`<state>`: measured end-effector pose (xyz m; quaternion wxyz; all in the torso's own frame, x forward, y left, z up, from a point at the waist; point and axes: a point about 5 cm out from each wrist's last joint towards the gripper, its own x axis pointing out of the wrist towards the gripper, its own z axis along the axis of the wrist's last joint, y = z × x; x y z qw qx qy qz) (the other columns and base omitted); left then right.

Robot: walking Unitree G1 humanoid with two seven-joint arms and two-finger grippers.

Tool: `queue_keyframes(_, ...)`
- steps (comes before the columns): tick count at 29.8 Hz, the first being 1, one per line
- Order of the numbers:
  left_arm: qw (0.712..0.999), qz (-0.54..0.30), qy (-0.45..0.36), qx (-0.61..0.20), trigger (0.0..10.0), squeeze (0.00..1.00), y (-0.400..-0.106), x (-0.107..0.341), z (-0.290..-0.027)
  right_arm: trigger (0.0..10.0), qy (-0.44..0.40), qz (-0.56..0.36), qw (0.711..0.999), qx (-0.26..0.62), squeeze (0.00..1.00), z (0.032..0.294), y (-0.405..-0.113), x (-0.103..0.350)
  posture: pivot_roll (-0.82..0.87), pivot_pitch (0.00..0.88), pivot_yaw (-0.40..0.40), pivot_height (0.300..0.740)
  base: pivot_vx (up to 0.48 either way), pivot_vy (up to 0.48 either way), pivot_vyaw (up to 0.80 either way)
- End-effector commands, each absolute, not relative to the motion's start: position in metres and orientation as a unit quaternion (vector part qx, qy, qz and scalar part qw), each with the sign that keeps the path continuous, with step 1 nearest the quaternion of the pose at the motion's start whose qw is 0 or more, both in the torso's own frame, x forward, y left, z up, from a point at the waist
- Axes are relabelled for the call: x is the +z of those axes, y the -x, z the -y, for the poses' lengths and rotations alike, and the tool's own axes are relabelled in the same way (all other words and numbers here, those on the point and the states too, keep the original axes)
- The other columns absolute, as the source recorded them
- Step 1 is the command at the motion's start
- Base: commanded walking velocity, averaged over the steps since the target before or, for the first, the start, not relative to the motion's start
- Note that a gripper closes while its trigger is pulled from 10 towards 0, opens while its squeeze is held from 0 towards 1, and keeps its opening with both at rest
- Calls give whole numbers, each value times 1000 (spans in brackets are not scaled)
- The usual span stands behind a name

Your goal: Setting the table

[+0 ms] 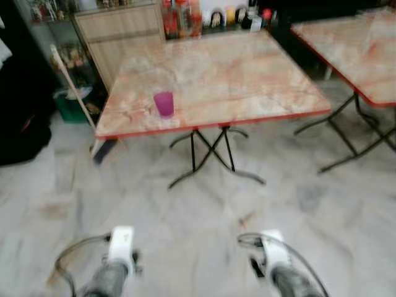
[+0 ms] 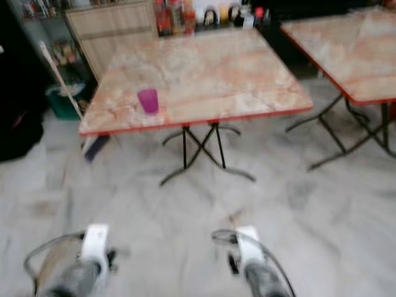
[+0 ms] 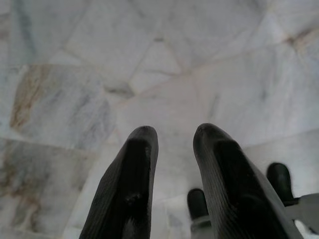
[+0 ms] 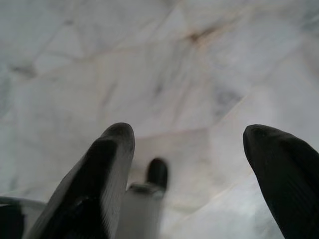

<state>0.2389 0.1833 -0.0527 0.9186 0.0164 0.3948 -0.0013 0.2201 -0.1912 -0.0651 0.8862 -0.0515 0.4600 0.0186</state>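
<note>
left hand [image 3: 172,144], right hand [image 4: 187,149] empty, pink cup [image 1: 164,103] on table [image 1: 247,80]

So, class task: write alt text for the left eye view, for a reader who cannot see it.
A purple cup stands near the front left edge of a marble-patterned folding table with a red rim, seen from a short way off across a pale marble floor. A second similar table stands to the right, a wooden cabinet behind, and the robot's two arms hang low in the foreground.
</note>
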Motion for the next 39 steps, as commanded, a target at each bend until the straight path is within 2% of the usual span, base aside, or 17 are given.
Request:
queue_keyframes(1, 918, -395, -30, 14, 10000, 0, -238, -51, -198, 10000, 47, -456, 888, 40, 0, 177, -223, -65, -73, 0, 93, 740, 356, 0, 0)
queue_keyframes(19, 919, -392, -29, 15, 10000, 0, -241, -49, -200, 10000, 23, -450, 892, 26, 0, 175, -226, -64, -65, 25, 102, 740, 446, 0, 0)
queue_keyframes(30, 919, -392, -30, 16, 10000, 0, -241, -49, -200, 10000, 45, -450, 891, 50, 0, 174, -227, -63, -61, 45, 98, 740, 480, 0, 0)
queue_keyframes(34, 920, -392, -28, 16, 10000, 0, -241, -49, -199, 10000, 43, -451, 890, 45, 0, 175, -227, -63, -60, 52, 94, 740, 480, 0, 563)
queue_keyframes(39, 919, -392, -27, 17, 10000, 0, -241, -49, -199, 10000, 37, -451, 891, 39, 0, 176, -227, -63, -60, 53, 93, 740, 401, 0, 0)
